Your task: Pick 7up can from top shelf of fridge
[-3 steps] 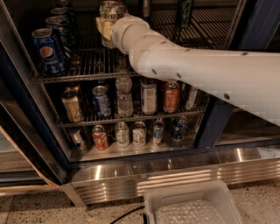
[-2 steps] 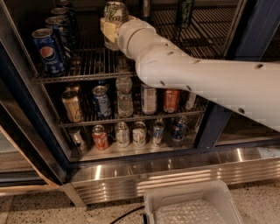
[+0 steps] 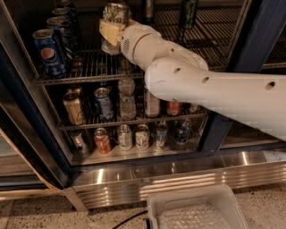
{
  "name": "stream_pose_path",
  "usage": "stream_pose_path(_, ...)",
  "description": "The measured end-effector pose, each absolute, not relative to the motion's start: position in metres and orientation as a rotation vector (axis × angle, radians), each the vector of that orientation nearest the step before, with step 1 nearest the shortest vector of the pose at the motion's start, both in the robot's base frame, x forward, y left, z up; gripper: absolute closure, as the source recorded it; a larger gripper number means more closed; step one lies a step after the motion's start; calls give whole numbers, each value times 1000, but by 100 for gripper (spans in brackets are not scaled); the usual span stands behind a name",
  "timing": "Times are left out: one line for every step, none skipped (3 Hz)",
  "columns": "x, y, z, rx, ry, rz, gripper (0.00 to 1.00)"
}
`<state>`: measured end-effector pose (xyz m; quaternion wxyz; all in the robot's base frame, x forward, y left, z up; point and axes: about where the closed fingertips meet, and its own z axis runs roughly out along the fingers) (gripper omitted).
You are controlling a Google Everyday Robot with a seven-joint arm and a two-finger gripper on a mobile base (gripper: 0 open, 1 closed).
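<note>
The 7up can (image 3: 116,13), silvery white with green lettering, stands high at the back left of the fridge's (image 3: 257,40) top shelf (image 3: 89,67), a chrome wire rack. My gripper (image 3: 114,30) is shut on the can's middle, and a cream finger pad (image 3: 110,31) crosses its left side. The can's lower part shows below the pad, just above the wire. My white arm (image 3: 210,85) reaches in from the right and hides the shelf's right front.
Blue Pepsi cans (image 3: 50,51) line the left of the top shelf. A tall dark-green can (image 3: 188,13) and a dark bottle (image 3: 149,11) stand at the back. Two lower racks hold several cans and bottles. A white bin (image 3: 196,210) sits on the floor below.
The gripper and the can have shifted slightly to the right together. The arm's forearm has swung down and closer to the camera.
</note>
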<state>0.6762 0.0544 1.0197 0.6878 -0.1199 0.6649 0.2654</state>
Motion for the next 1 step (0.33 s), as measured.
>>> stream_pose_path(676,54,1020,-268,1488,594,100)
